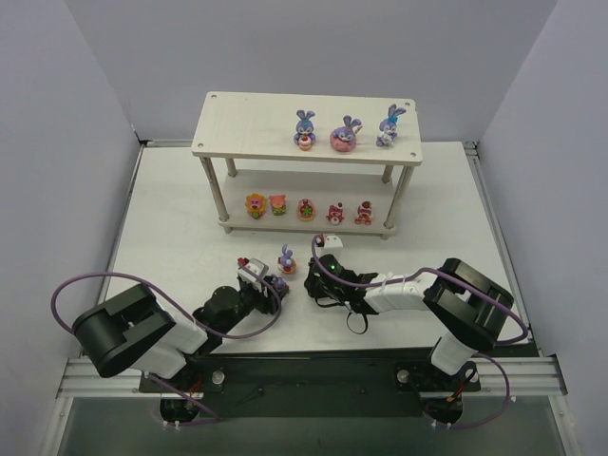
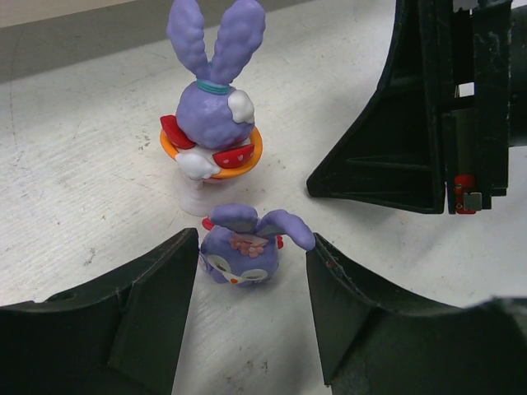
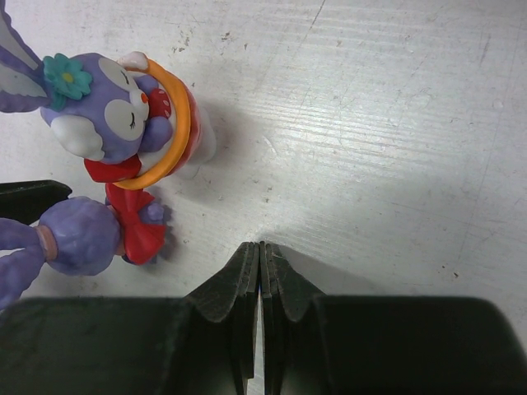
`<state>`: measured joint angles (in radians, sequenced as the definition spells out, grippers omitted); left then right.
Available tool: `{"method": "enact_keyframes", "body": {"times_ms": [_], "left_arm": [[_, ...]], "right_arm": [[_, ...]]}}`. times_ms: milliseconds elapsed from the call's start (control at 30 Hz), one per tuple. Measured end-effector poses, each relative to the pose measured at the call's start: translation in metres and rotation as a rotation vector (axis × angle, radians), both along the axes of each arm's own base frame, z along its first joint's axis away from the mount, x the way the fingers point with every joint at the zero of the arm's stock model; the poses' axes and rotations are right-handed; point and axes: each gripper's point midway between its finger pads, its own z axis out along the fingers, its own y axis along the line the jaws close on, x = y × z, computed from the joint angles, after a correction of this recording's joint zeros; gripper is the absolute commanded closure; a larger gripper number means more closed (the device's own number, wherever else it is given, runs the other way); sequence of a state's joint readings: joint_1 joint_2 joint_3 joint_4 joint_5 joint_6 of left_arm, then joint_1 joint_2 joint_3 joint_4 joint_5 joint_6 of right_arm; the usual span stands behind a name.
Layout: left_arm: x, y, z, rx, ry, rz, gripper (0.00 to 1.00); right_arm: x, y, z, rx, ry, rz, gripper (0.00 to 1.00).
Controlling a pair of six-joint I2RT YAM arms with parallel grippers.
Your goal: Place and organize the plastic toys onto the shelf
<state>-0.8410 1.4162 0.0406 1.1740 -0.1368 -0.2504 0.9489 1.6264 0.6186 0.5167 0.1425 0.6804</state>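
Note:
The pale wood shelf (image 1: 242, 128) holds three purple bunnies (image 1: 344, 134) on its top tier and several round red, pink and yellow toys (image 1: 306, 209) on its lower tier. Two bunnies are on the table. One stands upright in an orange ring (image 1: 286, 259) (image 2: 212, 123) (image 3: 115, 107). The other, with a red bow, stands upright too (image 1: 279, 282) (image 2: 243, 257) (image 3: 82, 239). My left gripper (image 1: 272, 286) (image 2: 253, 240) is open, its fingers (image 2: 156, 304) on either side of the red-bowed bunny, one ear touching the right finger. My right gripper (image 1: 312, 282) (image 3: 261, 247) is shut and empty, just right of both bunnies.
The two grippers are close together, and the right one shows as a black mass (image 2: 428, 107) in the left wrist view. The left finger's tip (image 3: 25, 197) shows in the right wrist view. The shelf legs (image 1: 218, 195) stand behind the toys. Grey walls enclose the white table.

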Motion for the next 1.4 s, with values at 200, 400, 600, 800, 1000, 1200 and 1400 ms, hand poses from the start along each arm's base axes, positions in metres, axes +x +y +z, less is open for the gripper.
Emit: {"method": "enact_keyframes", "body": {"times_ms": [200, 400, 600, 800, 1000, 1200, 1400], "left_arm": [[0.001, 0.0, -0.003, 0.003, 0.003, 0.002, 0.42], [0.002, 0.0, -0.008, 0.009, 0.011, 0.003, 0.43], [0.003, 0.001, -0.012, 0.009, 0.018, 0.006, 0.65], [0.003, 0.0, -0.01, -0.002, 0.015, 0.0, 1.0], [0.004, 0.002, 0.0, -0.031, 0.021, 0.024, 1.0], [0.02, 0.002, 0.038, -0.077, 0.064, 0.124, 1.0], [0.034, 0.018, 0.102, -0.165, 0.118, 0.302, 1.0]], "right_arm": [[0.0, -0.001, 0.0, -0.001, 0.0, -0.002, 0.96], [0.001, -0.003, 0.0, -0.009, 0.0, -0.009, 0.96], [0.002, -0.005, 0.0, -0.012, -0.001, -0.015, 0.96], [0.002, -0.006, 0.0, -0.017, 0.0, -0.019, 0.97], [0.001, -0.008, 0.0, -0.023, 0.001, -0.021, 0.97], [-0.001, -0.011, 0.001, -0.031, 0.007, -0.021, 0.97], [-0.001, -0.014, 0.006, -0.029, 0.004, -0.03, 0.97]]}}
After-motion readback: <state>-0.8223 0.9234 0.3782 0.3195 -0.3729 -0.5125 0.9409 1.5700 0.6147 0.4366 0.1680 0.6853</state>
